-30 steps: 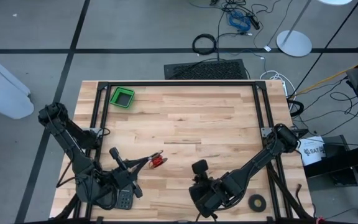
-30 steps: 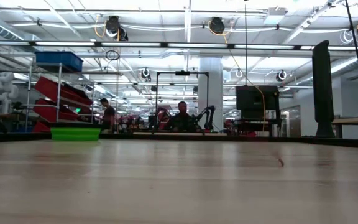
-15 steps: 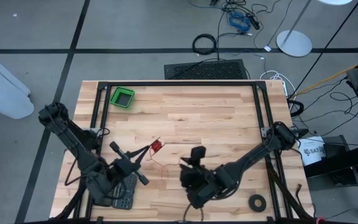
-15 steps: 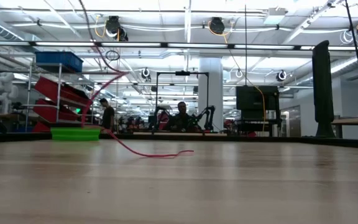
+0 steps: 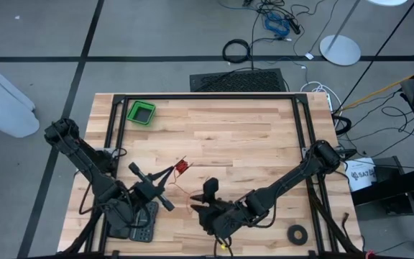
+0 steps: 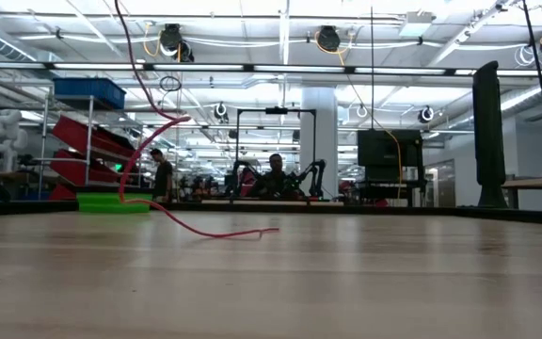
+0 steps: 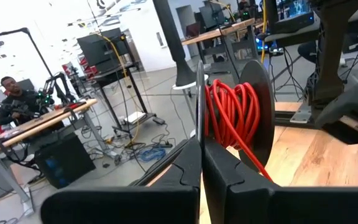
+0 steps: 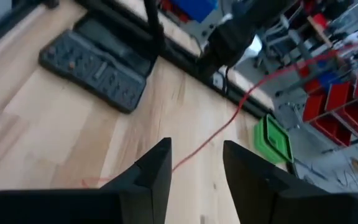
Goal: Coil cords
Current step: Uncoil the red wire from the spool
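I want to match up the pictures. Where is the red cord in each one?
High view: the red cord sits mid-table, at the left gripper.
Low view: it loops down left of centre.
Left wrist view: coiled bundle, centre.
Right wrist view: thin line across the wood.
Shared landmark: the green bin.

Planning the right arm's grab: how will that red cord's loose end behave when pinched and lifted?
Likely floppy: the red cord hangs in a curve and snakes across the table. Probably light, since the left gripper holds its coiled bundle in the air. The thin strand may slip between the right gripper's open fingers.
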